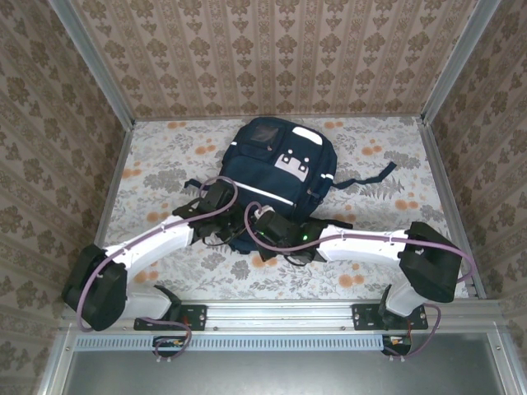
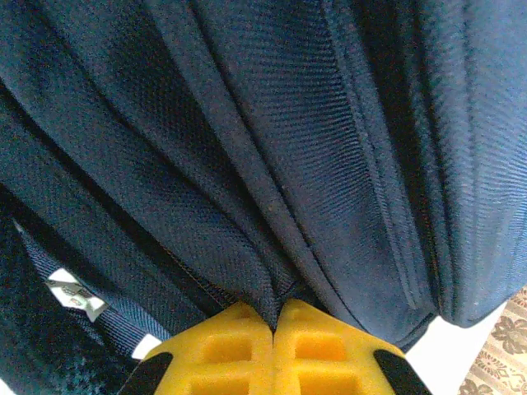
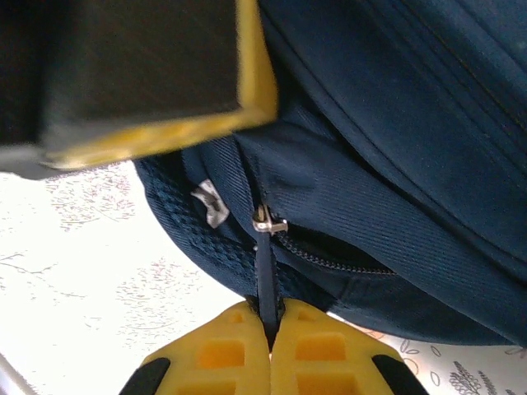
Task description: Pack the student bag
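The student bag is done in navy blue, with white stripes and a white-grey patch up front. Its zip pull is navy too, and the slider is silver. The table is covered in white cloth dotted with orange flowers and grey-green leaves. The walls are papered in beige-brown damask. The left gripper and right gripper are both moulded in bright yellow.

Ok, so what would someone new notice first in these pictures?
The large navy-blue fabric backpack with white stripes lies mid-table on the flowered tabletop. At its near edge, the left gripper pinches a fold of its fabric, and the right gripper is shut on the dark zipper pull strap.
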Tool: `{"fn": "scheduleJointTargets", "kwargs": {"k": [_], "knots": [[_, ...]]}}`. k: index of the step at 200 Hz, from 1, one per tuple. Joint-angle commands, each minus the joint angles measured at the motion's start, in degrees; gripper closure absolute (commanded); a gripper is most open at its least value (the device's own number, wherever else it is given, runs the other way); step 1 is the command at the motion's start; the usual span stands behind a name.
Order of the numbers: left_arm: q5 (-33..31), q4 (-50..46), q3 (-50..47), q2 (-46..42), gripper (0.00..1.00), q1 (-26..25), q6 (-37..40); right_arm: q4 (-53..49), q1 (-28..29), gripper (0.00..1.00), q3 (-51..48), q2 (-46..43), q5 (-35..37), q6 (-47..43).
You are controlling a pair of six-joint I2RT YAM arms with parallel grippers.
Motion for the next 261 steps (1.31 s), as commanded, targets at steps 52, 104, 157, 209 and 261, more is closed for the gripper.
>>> {"fn": "scheduleJointTargets", "kwargs": {"k": [52, 104, 157, 209, 261], "knots": [[-6.1, -6.1, 3.7, -4.6, 1.0, 4.4, 4.8, -2.6, 0.8, 1.0, -7.1, -1.8, 15.2, 6.1], [-6.6, -8.0, 3.3, -5.4, 1.0, 4.8, 7.3, 0.9, 0.4, 1.0, -11.4, -8.5, 15.2, 5.4], [-6.8, -9.2, 3.2, -5.1, 1.0, 4.5, 9.5, -0.7, -1.5, 1.0, -12.2, -13.1, 9.1, 1.2], [-6.4, -9.8, 4.1, -5.6, 1.0, 4.9, 10.6, 0.1, -3.0, 1.0, -14.0, -13.8, 3.3, 0.6], [1.8, -5.4, 4.6, -3.5, 1.0, 3.2, 7.1, 23.0, -2.8, 0.56, -20.2, -12.4, -5.6, 1.6]]}}
